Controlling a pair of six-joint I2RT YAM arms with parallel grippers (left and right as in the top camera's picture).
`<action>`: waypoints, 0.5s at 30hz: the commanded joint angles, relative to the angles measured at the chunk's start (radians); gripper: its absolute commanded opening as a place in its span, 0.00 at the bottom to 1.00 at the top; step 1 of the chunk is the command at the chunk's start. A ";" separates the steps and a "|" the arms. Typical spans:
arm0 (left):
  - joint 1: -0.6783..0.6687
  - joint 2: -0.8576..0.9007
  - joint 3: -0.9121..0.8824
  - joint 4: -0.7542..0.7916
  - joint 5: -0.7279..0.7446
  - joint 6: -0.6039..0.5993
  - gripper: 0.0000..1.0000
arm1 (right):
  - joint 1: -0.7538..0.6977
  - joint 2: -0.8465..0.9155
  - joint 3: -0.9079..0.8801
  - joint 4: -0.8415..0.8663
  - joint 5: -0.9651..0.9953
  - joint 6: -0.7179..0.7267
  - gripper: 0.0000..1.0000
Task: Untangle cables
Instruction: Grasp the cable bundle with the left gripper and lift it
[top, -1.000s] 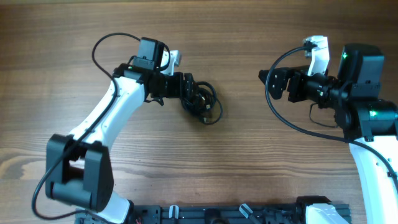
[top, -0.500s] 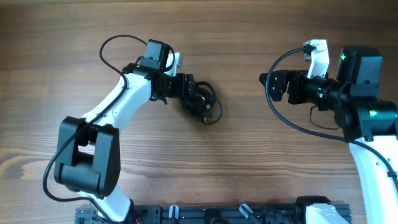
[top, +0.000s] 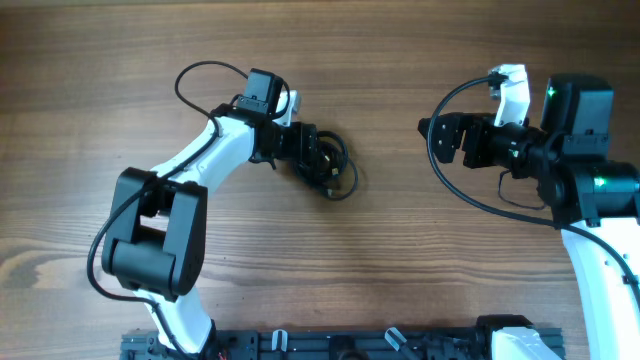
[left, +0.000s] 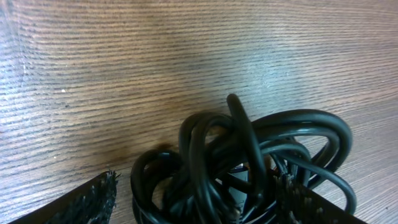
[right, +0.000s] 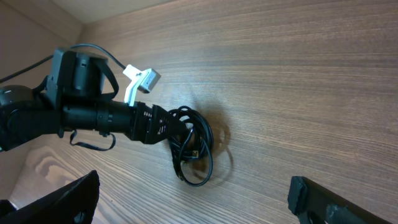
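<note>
The cables (top: 338, 172) lie as a small black knot of looped cords on the wooden table, left of centre. My left gripper (top: 312, 150) reaches into the knot's left side. In the left wrist view the cables (left: 249, 162) fill the space between the two fingers of that gripper (left: 196, 186), which is open. The right finger (left: 305, 202) touches the cords, and a narrow gap shows beside the left one. My right gripper (top: 428, 138) hovers open far to the right, facing the knot. From the right wrist, the cables (right: 193, 146) lie well beyond that gripper (right: 194, 193).
The bare wooden table (top: 400, 260) spreads all round the knot. The left arm's white links (top: 200, 165) arch in from the lower left. A thick black wire (top: 455, 180) loops off the right arm. A black rail (top: 350, 345) runs along the near edge.
The left arm's elbow swung right, and its gripper came down to the knot. The knot barely shifted. The right arm stayed still.
</note>
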 joint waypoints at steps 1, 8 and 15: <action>-0.016 0.053 0.016 0.014 -0.013 -0.002 0.84 | -0.002 0.010 0.016 0.000 0.017 0.003 1.00; -0.071 0.102 0.016 0.048 -0.026 -0.002 0.61 | -0.002 0.010 0.016 0.007 0.017 0.004 1.00; -0.076 0.060 0.016 0.040 -0.024 -0.086 0.25 | -0.002 0.010 0.016 0.017 0.017 0.004 1.00</action>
